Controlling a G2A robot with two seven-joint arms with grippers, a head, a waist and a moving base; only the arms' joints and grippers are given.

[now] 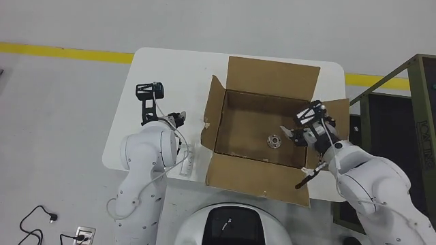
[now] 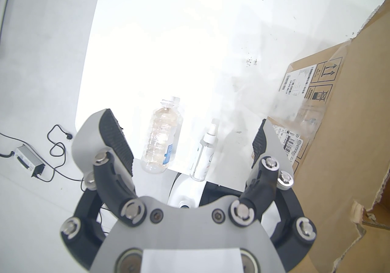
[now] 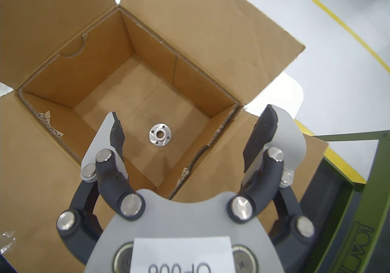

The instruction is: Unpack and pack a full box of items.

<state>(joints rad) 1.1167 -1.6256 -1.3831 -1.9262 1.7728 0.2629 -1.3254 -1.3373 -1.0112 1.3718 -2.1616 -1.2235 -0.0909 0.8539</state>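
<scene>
An open cardboard box (image 1: pixel 272 76) stands in the middle of the white table (image 1: pixel 163 68), flaps spread. On its floor lies one small round metal disc (image 1: pixel 273 139) (image 3: pixel 159 134). My right gripper (image 1: pixel 301 126) (image 3: pixel 189 134) hangs open over the box's right rim, above the disc and empty. My left gripper (image 1: pixel 150 90) (image 2: pixel 189 134) is open and empty over the table left of the box. A clear plastic bottle (image 2: pixel 160 140) (image 1: pixel 189 160) and a small white spray bottle (image 2: pixel 205 155) (image 1: pixel 206 133) lie near the table's front edge, beside the box's left wall (image 2: pixel 335 134).
A green metal frame (image 1: pixel 409 109) stands close to the table's right side. A yellow line (image 1: pixel 68 52) runs across the floor behind. Cables and a power adapter (image 2: pixel 27 161) lie on the floor at the front left. Bare tabletop stretches left of and behind the box.
</scene>
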